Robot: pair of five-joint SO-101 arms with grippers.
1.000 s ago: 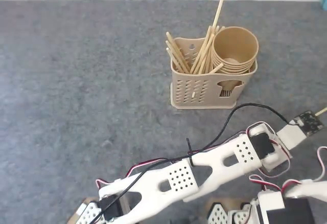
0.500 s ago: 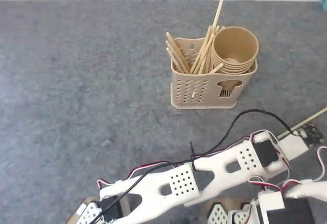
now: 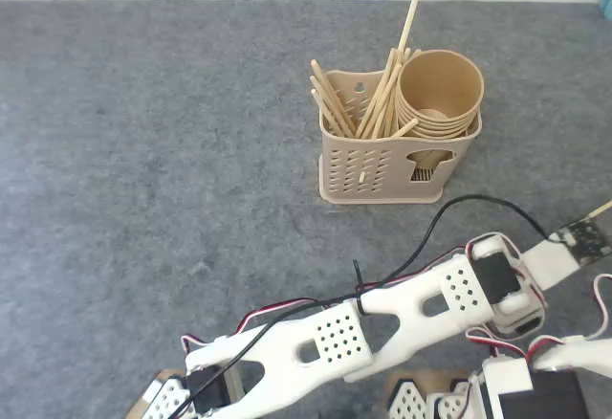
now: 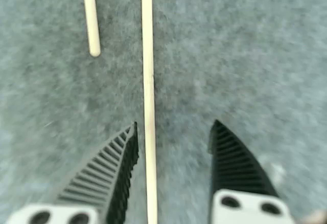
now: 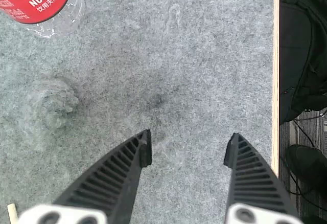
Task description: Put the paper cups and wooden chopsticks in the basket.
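Item one, we record the grey felt table (image 3: 143, 151). Next, the left arm (image 3: 421, 299), stretched low across the near side towards the table's right edge. We list the perforated beige basket (image 3: 382, 165), upright at centre-right. Its right side holds the nested paper cups (image 3: 442, 89), its left a bundle of leaning chopsticks (image 3: 335, 103). We note a plastic bottle (image 5: 48, 1) on the felt near the right gripper (image 5: 190, 134), whose jaws are spread wide. The left gripper (image 4: 174, 126) is likewise spread, gripping nothing. A loose chopstick (image 4: 148, 81) lies between its fingers, nearer one. A second chopstick (image 4: 91, 14) lies just beside, apart.
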